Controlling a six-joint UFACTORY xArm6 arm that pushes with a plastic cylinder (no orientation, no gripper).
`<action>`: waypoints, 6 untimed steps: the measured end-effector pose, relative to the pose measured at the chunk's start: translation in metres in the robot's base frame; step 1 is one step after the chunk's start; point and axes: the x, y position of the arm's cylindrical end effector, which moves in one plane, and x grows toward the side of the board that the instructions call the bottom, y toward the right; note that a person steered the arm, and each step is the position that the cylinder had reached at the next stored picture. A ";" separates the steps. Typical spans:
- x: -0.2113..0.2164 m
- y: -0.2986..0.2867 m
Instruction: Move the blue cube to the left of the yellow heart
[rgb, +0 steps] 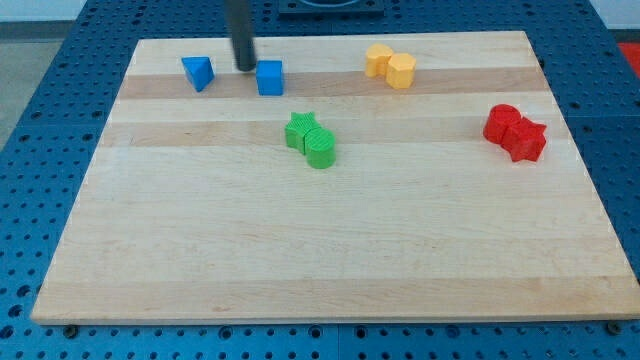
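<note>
Nearest the view's bottom, on the wooden bench (300, 260): a green pair, star (299, 130) touching cylinder (320, 148), near the middle. Off at the view's right, two red blocks (515, 132) pressed together, shapes hard to tell; up top, yellow heart (378, 60) touching a yellow cylinder-like block (401, 70). Top left: blue cube (270, 77), well apart to the left of the heart, blue triangular block (198, 72) further left, and between them my tip (245, 68), just beside the cube's left edge; contact unclear, no tool to open or close, only a bare rod holding nothing.
</note>
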 end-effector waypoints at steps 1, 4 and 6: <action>0.009 -0.046; 0.044 0.027; 0.040 0.094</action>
